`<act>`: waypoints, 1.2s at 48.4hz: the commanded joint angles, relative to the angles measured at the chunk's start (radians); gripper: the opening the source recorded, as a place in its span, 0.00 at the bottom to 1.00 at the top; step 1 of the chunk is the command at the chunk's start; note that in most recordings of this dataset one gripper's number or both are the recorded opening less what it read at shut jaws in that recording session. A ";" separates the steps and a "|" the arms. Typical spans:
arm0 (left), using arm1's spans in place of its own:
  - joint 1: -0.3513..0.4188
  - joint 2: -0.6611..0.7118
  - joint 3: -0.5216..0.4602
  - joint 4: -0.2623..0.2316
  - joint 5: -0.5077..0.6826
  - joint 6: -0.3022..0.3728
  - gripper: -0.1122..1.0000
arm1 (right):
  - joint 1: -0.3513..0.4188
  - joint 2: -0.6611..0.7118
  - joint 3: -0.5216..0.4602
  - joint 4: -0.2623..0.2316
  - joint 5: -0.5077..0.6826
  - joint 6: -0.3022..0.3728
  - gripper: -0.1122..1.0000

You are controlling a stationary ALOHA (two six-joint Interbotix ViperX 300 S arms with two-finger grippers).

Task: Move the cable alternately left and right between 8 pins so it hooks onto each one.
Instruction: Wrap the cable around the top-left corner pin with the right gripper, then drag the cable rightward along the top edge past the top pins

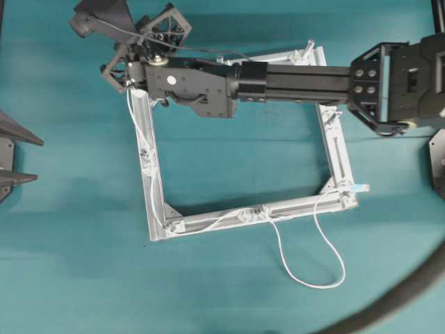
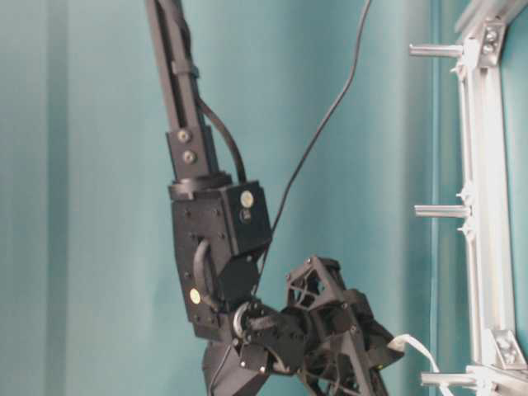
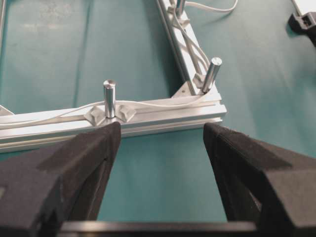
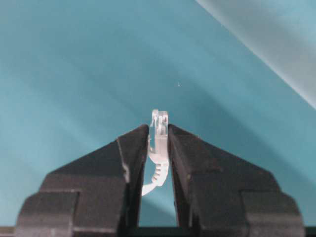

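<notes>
1. One square aluminium frame point(image 1: 154, 188) lies on the teal table point(image 1: 229, 167); the white cable point(image 1: 316, 278) runs along its left and bottom rails, weaving past the pins point(image 3: 109, 98), then loops off onto the cloth below.
2. The cable is thin and white, with a clear plug tip point(image 4: 159, 126).
3. The right gripper point(image 4: 158, 148) pinches that plug between narrow jaws, above the frame's top-left corner.
4. The left gripper point(image 3: 158, 148) stands wide, holding nothing.
</notes>
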 commanded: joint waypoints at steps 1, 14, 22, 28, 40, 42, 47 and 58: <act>0.006 0.015 -0.018 0.003 -0.006 -0.002 0.75 | 0.015 -0.086 0.031 -0.018 -0.011 0.017 0.24; 0.005 0.014 -0.018 0.003 -0.006 -0.003 0.75 | 0.046 -0.176 0.192 -0.064 -0.049 0.115 0.24; 0.005 0.014 -0.017 0.003 -0.006 -0.002 0.75 | 0.067 -0.230 0.291 -0.064 -0.146 0.118 0.24; 0.005 0.015 -0.017 0.003 -0.006 -0.002 0.75 | 0.071 -0.255 0.341 -0.064 -0.187 0.123 0.24; 0.005 0.014 -0.017 0.003 -0.006 -0.002 0.75 | 0.080 -0.307 0.445 -0.063 -0.212 0.124 0.24; 0.005 0.015 -0.017 0.003 -0.005 -0.002 0.75 | 0.081 -0.314 0.462 -0.063 -0.216 0.126 0.24; 0.005 0.014 -0.017 0.003 -0.006 -0.003 0.75 | 0.084 -0.337 0.502 -0.060 -0.216 0.132 0.24; 0.005 0.015 -0.018 0.003 -0.006 -0.002 0.75 | 0.084 -0.414 0.615 -0.061 -0.221 0.202 0.24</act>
